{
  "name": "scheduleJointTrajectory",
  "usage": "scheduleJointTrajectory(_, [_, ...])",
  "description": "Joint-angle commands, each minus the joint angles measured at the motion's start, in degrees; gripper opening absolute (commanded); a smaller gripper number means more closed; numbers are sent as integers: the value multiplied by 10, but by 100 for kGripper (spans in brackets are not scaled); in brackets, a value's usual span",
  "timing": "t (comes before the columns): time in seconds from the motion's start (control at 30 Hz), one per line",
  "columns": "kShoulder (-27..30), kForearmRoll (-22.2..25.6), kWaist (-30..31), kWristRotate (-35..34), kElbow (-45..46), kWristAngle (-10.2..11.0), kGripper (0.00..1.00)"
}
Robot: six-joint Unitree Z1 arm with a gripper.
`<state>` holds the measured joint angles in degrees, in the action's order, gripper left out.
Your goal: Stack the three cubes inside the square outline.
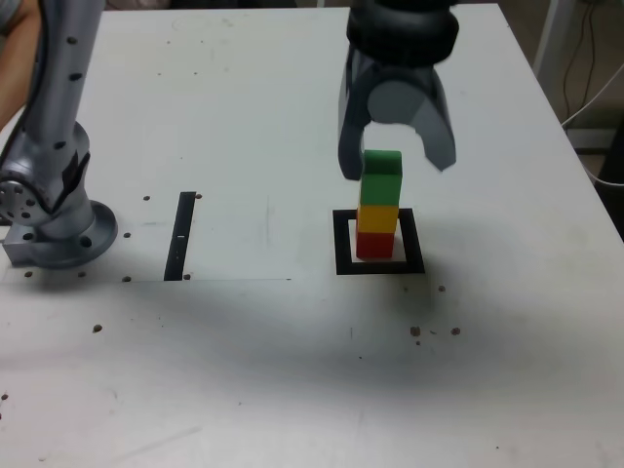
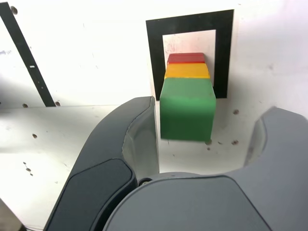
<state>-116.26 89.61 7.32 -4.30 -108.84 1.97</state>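
The three cubes stand as one upright stack: red cube [image 1: 375, 244] at the bottom, yellow cube [image 1: 377, 216] on it, green cube [image 1: 381, 175] on top. The stack rests on the white centre of the square outline [image 1: 343, 246]. My gripper [image 1: 394, 161] hangs open over the stack, one finger on each side of the green cube. In the wrist view the green cube [image 2: 186, 108] lies between the fingers, very close to one finger [image 2: 139, 125] and well apart from the other. Yellow [image 2: 187, 71], red [image 2: 185, 57] and the outline [image 2: 190, 21] show beyond it.
A thin black strip [image 1: 181, 234] lies on the white table to the exterior view's left of the outline. The arm's base [image 1: 54, 229] stands at the far left. The table's right edge [image 1: 575, 166] has cables beyond it. A person's arm [image 1: 10, 58] shows at the upper left.
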Motion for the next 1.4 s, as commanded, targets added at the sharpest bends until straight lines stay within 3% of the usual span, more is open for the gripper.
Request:
scheduleJointTrajectory(0.0, [14, 2, -1, -6, 0, -2, 100])
scheduleJointTrajectory(0.43, [31, -7, -1, 1, 26, -4, 100])
scheduleJointTrajectory(0.7, [103, -4, -1, 4, 72, -3, 100])
scheduleJointTrajectory(1.03, [182, -5, -1, 4, 168, -6, 100])
scheduleJointTrajectory(1.37, [211, -39, -1, 1, 325, 3, 100])
